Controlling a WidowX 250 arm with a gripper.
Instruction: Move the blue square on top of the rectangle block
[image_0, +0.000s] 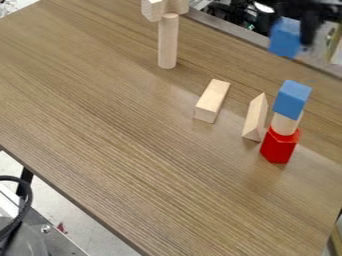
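The blue square (284, 44) is a small cube, plain blue all over, and it looks a bit tilted. It is up in the air at the top right of the view. The black pincer (296, 31) is pinching it, with one dark finger (309, 29) against its right side.

The blue square shows in front of the far edge of the worktop (120, 150). The long block (214, 96) lies flat on the wood, well in from the edges. A wide stretch of bare wood runs from it to the near edge, and more is on its left.

Just right of the long block lies a wood wedge (255, 118), with a gap between them. Past the wedge, close to it, is a little tower: a red block (278, 147) at the bottom, a round wood bit (284, 124) on that, and another blue block (292, 99) on top. The tower is below the blue square in the view. Farther back on the left, a tall round stick (167, 42) stands up with wood blocks (153, 9) on top.
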